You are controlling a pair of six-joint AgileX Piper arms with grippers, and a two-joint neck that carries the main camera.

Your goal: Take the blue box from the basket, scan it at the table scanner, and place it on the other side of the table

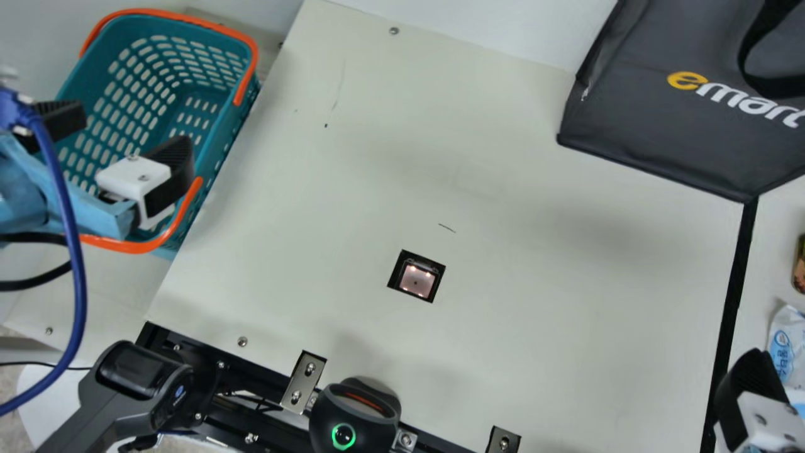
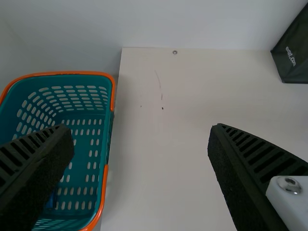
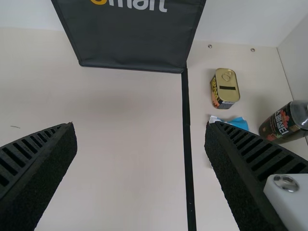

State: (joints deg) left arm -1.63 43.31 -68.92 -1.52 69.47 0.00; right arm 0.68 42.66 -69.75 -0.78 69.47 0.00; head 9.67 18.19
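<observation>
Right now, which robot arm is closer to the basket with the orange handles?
The left. Its end effector is right by the basket, overlapping it in the main view. The right end effector is way across the table, near the black strip.

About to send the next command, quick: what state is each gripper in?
Left gripper: open, holding nothing, above the basket in the main view.
Right gripper: open, nothing between its fingers.
</observation>
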